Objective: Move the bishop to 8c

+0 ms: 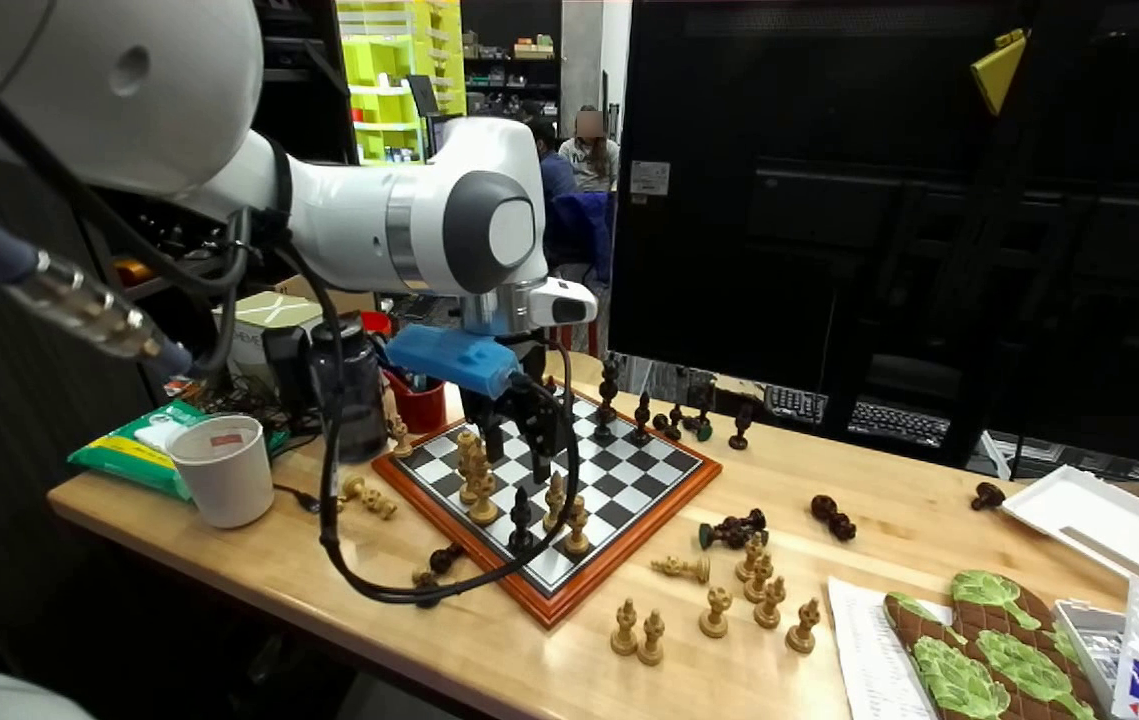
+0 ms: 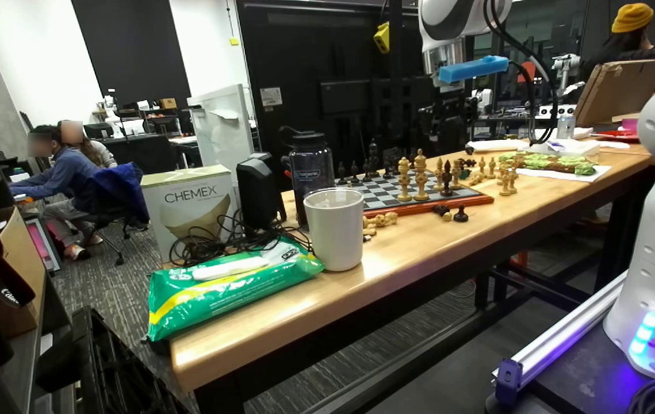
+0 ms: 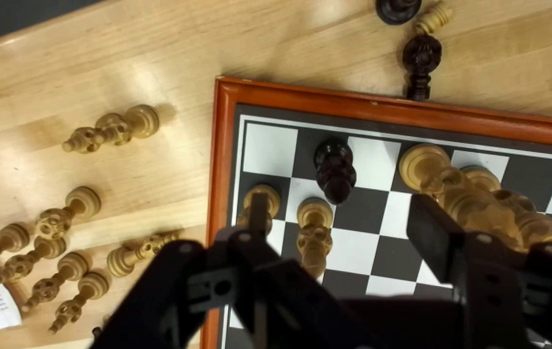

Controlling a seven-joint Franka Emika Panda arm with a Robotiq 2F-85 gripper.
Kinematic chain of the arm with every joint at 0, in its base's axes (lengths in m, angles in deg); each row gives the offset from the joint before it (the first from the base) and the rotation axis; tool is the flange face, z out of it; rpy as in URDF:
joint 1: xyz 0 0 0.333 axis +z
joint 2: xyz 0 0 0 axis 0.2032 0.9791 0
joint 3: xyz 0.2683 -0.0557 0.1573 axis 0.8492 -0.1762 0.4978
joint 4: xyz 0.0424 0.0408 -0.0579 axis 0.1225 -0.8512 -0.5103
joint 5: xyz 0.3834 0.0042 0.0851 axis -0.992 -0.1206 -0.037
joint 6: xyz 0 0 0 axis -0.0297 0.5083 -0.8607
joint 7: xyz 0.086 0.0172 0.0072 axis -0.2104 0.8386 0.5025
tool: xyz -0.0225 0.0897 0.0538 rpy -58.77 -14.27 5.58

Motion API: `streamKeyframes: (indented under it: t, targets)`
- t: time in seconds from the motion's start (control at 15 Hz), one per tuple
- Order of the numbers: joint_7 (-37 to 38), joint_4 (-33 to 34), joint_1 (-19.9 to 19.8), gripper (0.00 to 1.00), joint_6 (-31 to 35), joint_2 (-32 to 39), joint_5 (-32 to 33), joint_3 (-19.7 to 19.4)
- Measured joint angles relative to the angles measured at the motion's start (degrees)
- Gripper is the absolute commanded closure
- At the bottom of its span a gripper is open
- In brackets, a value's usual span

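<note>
Centring our clock on the chessboard [image 1: 629, 480] in an exterior view, we are finding a green packet [image 1: 129, 458] and a white cup [image 1: 221, 482] sitting at nine o'clock and a dark bottle [image 1: 359, 405] standing near ten. On the chessboard's nine-o'clock side, tall light pieces [image 1: 482, 497] are clustering. We are seeing the gripper [image 1: 517, 452] hovering above the chessboard; in the wrist view its fingers are standing wide apart and gripping nothing. At seven o'clock a dark pointed piece [image 1: 521, 522] is standing on the chessboard, with two light pieces [image 1: 577, 530] standing at six and five. Which piece is the bishop, and so where it is standing, we are not managing to tell. Toward one, dark pieces [image 1: 606, 405] are standing on the chessboard. Loose light pieces [image 1: 715, 612] are dotting the tabletop [image 1: 909, 525] toward four, and a patterned oven mitt [image 1: 989, 645] is lying past them.
</note>
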Motion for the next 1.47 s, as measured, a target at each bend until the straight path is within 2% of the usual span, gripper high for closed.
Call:
streamKeyframes:
  t: [0.47,0.6,0.73,1.2,1.27,1.33,1.47]
  targets:
    - [-2.85,-3.26,0.00,0.00,7.18,2.79,-2.62,-2.07]
    - [-3.61,-3.82,0.00,0.27,9.05,3.82,-3.31,-2.49]
    - [-4.46,-4.21,0.00,0.39,10.26,4.56,-3.93,-2.87]
    - [-6.88,-4.62,0.01,0.93,11.42,5.78,-5.67,-3.55]
    - [-6.95,-4.62,0.01,0.98,11.42,5.88,-5.67,-3.56]
    - [-6.98,-4.53,0.02,0.94,11.44,5.88,-5.69,-3.57]
    - [-7.00,-4.48,0.03,0.94,11.44,5.86,-5.69,-3.57]
